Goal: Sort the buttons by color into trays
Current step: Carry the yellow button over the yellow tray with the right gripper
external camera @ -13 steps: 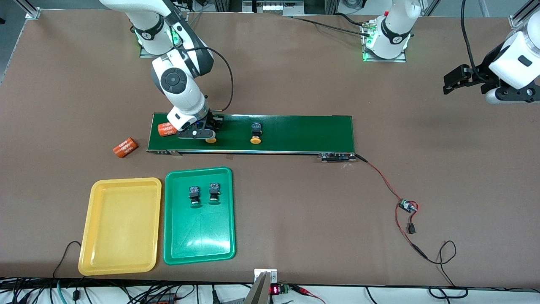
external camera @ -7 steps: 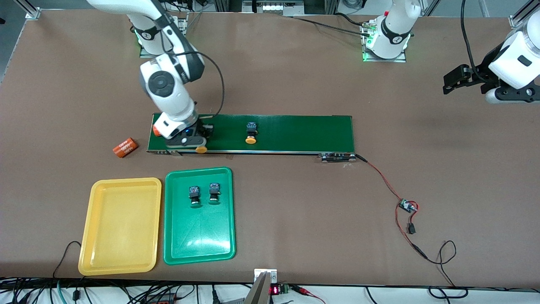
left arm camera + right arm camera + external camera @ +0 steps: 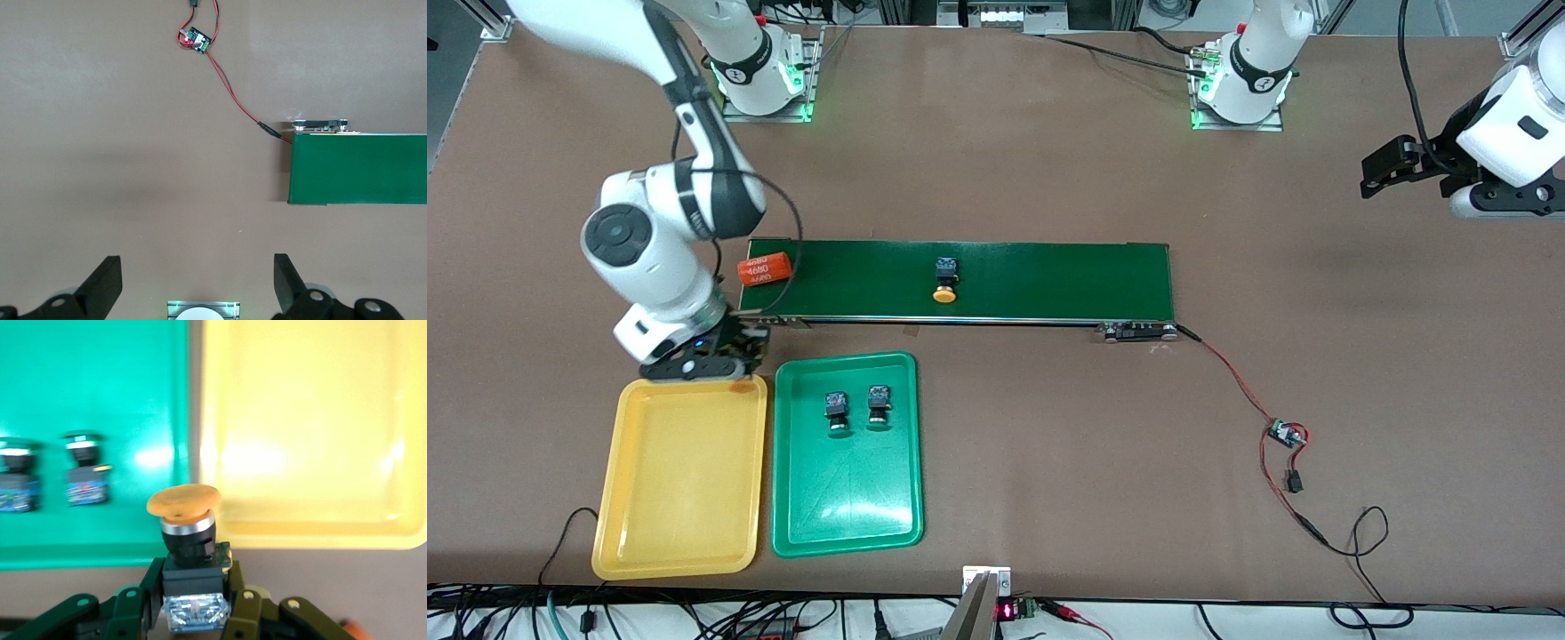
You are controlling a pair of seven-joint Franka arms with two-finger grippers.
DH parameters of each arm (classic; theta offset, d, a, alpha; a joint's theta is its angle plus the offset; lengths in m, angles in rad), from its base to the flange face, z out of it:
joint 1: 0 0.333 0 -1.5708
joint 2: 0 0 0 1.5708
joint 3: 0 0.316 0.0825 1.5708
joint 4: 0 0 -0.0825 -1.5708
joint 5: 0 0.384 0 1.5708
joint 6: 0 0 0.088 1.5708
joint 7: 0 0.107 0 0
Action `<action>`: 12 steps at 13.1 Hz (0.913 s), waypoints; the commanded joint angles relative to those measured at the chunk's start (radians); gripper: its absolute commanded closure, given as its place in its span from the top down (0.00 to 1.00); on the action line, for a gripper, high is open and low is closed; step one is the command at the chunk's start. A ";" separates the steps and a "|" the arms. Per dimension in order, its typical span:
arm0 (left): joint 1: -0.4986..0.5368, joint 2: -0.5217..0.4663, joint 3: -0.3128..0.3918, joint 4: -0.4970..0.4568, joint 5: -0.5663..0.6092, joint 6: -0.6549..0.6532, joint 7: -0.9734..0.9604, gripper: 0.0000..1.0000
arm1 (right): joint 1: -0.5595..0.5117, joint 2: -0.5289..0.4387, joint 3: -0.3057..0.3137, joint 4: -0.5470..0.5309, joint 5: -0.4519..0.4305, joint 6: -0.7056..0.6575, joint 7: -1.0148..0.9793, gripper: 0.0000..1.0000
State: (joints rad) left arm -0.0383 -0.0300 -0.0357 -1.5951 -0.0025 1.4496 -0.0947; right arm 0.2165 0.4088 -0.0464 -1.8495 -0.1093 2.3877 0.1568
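My right gripper (image 3: pixel 729 360) (image 3: pixel 193 587) is shut on the black body of a yellow-capped button (image 3: pixel 185 520). It hangs over the rim of the yellow tray (image 3: pixel 680 533) (image 3: pixel 313 453), at the corner next to the green tray (image 3: pixel 845 498) (image 3: pixel 100 380). Two green-capped buttons (image 3: pixel 835 412) (image 3: pixel 879 405) lie side by side in the green tray. A second yellow-capped button (image 3: pixel 944 283) lies on the dark-green belt. My left gripper (image 3: pixel 1383 173) (image 3: pixel 197 280) waits open and holds nothing, over bare table at the left arm's end.
The long dark-green conveyor belt (image 3: pixel 1049 280) runs across the table's middle. An orange "4680" cylinder (image 3: pixel 763 268) lies at its end toward the right arm. A small circuit board (image 3: pixel 1286 434) with red wires trails from the belt's other end. Cables line the table's near edge.
My right gripper has carried its yellow-capped button off the belt to the yellow tray's rim. The other yellow-capped button has drifted along the belt toward the right arm's end. The left arm stayed still.
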 commanded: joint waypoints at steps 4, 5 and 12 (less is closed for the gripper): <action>0.000 0.016 0.000 0.037 -0.005 -0.029 0.015 1.00 | -0.042 0.208 -0.075 0.187 -0.023 0.068 -0.173 0.13; 0.000 0.016 0.000 0.037 -0.005 -0.029 0.015 1.00 | -0.046 0.231 -0.079 0.187 -0.039 0.102 -0.184 0.13; 0.001 0.016 0.000 0.037 -0.005 -0.029 0.015 1.00 | -0.075 0.274 -0.099 0.182 -0.084 0.168 -0.183 0.60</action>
State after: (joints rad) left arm -0.0383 -0.0300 -0.0358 -1.5946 -0.0025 1.4470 -0.0947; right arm 0.1430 0.6856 -0.1489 -1.6842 -0.1800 2.5574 -0.0155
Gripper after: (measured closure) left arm 0.000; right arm 0.537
